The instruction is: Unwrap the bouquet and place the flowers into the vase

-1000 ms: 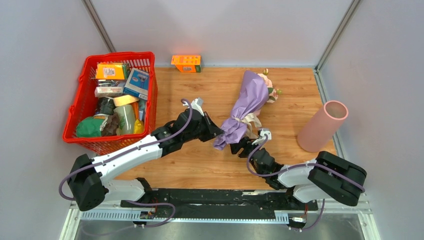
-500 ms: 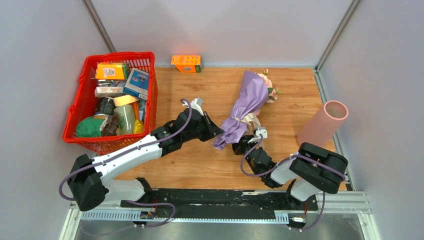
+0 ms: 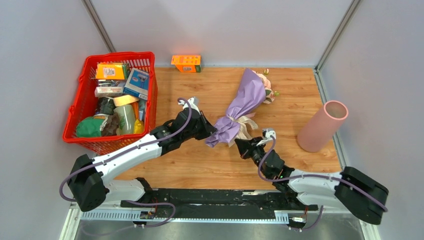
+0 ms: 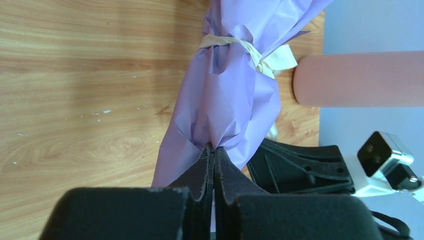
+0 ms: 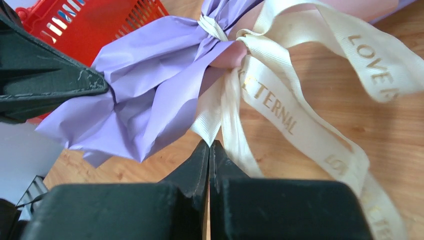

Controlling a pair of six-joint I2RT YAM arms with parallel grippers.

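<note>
Grips with the left tool (image 4: 213,148), shut tight on the lilac paper tail of the bouquet (image 3: 245,97), on the side away from the vase (image 3: 320,127). Pinches with the right tool (image 5: 210,144), fingers together, apparently on a strand of cream ribbon (image 5: 280,100), on the side nearer the vase. Leaves the bouquet lying on the worktop (image 3: 200,160), well apart from the vase, wrapped and tied. Looks like the untying step. Calls next for a steady ribbon pull away from the knot, paper braced, bundle not dragged.

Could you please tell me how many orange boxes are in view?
2: one orange box at the table's back edge; another in the red basket's far end. Others may be hidden deeper inside.
</note>
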